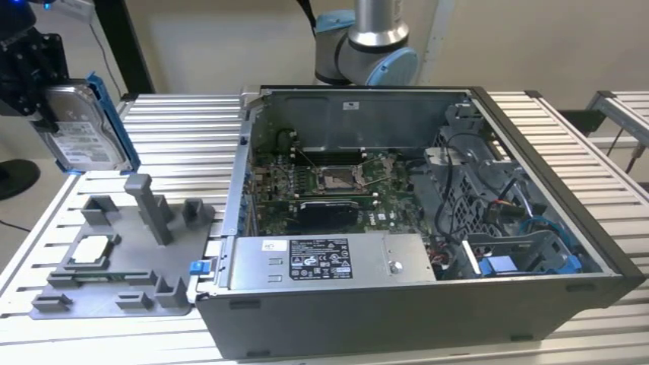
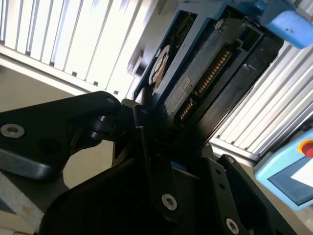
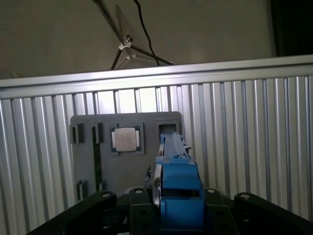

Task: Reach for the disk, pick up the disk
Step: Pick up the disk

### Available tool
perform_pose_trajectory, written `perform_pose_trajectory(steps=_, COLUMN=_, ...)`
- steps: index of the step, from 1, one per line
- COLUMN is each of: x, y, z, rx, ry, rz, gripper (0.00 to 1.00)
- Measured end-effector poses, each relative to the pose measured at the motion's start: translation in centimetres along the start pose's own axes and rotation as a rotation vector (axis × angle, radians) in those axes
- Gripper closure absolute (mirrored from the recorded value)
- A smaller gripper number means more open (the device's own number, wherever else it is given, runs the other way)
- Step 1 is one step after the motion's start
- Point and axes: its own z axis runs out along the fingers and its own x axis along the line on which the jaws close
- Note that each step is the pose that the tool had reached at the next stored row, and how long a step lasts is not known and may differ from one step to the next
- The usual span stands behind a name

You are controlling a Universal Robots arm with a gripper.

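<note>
Exterior view, far left: gripper (image 1: 41, 90) clenched on the disk (image 1: 83, 133), fingers pressed against its two flat faces at the upper end. Held on edge, near upright, white label facing the camera, blue bracket (image 1: 112, 122) running down the edge toward the exterior view's right. Suspended above the slatted aluminium table (image 1: 178, 125), touching the gripper alone.

Below the disk, flat on the table: grey fixture plate (image 1: 112, 293) with upright posts and shallow recesses. Seated in one recess: small square silver chip (image 1: 91, 247).

Just beside the plate, on the exterior view's right: open computer case (image 1: 406, 327). Inside: motherboard (image 1: 324, 182) on the floor of the case, labelled grey power supply box (image 1: 315, 262) against the near wall, drive cage (image 1: 527, 255) with blue fittings at the right end. Behind the case: arm base (image 1: 370, 46).

First wrist view: sighted along the bracket edge of the disk (image 3: 178, 191), with black fingers (image 3: 142, 210) closed on either side. Beyond the disk's far end: fixture plate (image 3: 127, 166) and chip (image 3: 126, 139), well apart from the disk.

Second wrist view: connector end of the disk (image 2: 195, 78), showing a row of gold connector contacts, clamped between the black fingers (image 2: 149, 147).
</note>
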Motion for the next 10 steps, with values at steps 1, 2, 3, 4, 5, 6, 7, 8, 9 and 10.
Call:
perform_pose_trajectory(steps=1, x=0.00, y=0.00, z=-0.14, rx=0.0000, ry=0.0000, rz=0.000, gripper=1.00)
perform_pose_trajectory(steps=2, x=0.00, y=0.00, z=-0.28, rx=0.0001, ry=0.0000, rz=0.000, gripper=1.00)
perform_pose_trajectory(steps=3, x=0.00, y=0.00, z=-0.41, rx=0.0000, ry=0.0000, rz=0.000, gripper=1.00)
perform_pose_trajectory(steps=4, x=0.00, y=0.01, z=-0.54, rx=0.0000, ry=0.0000, rz=0.000, gripper=1.00)
perform_pose_trajectory(steps=5, x=0.00, y=0.01, z=-0.67, rx=0.0000, ry=0.0000, rz=0.000, gripper=1.00)
perform_pose_trajectory(steps=6, x=0.00, y=0.01, z=-0.79, rx=0.0000, ry=0.0000, rz=0.000, gripper=1.00)
perform_pose_trajectory(steps=7, x=0.00, y=0.01, z=-0.91, rx=0.0001, ry=0.0000, rz=0.000, gripper=1.00)
perform_pose_trajectory(steps=8, x=0.00, y=0.01, z=-1.03, rx=0.0001, ry=0.0000, rz=0.000, gripper=1.00)
perform_pose_trajectory(steps=9, x=0.00, y=0.01, z=-1.16, rx=0.0000, ry=0.0000, rz=0.000, gripper=1.00)
perform_pose_trajectory(steps=10, x=0.00, y=0.01, z=-1.28, rx=0.0000, ry=0.0000, rz=0.000, gripper=1.00)
